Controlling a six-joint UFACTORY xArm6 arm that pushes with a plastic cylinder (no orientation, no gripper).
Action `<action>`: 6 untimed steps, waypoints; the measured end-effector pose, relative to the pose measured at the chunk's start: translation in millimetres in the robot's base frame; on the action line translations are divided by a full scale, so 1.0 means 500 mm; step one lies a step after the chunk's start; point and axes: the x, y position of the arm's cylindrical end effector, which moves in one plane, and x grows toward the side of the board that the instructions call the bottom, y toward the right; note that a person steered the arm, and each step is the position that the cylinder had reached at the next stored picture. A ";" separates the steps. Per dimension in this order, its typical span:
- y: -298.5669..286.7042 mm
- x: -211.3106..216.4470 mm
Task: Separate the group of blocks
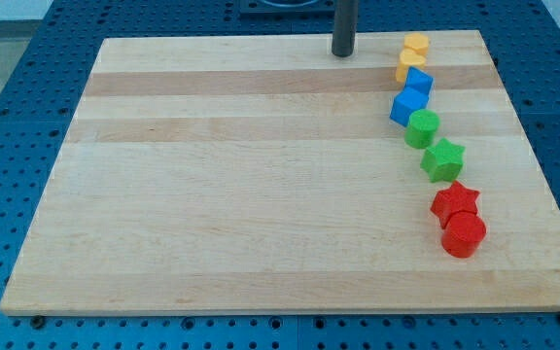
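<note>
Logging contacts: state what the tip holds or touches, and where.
Nothing: my tip stands apart, to the view's left of the yellow blocks heading the chain.

Pale wooden board with lighter and darker grain bands, two yellow blocks at its 1 o'clock, two blue blocks, green cylinder, green star, red star, red cylinder toward 4 o'clock, dark grey rod with my tip, blue perforated table

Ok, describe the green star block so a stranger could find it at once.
Start at the wooden board and follow the curved chain of blocks down its right side. Below the two yellow and two blue blocks come two green ones; the green star is the lower one, just above the red star. Unlike the green cylinder above it, it has points.
</note>
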 end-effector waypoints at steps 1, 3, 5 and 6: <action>0.071 -0.032; 0.156 -0.046; 0.207 -0.046; 0.238 -0.048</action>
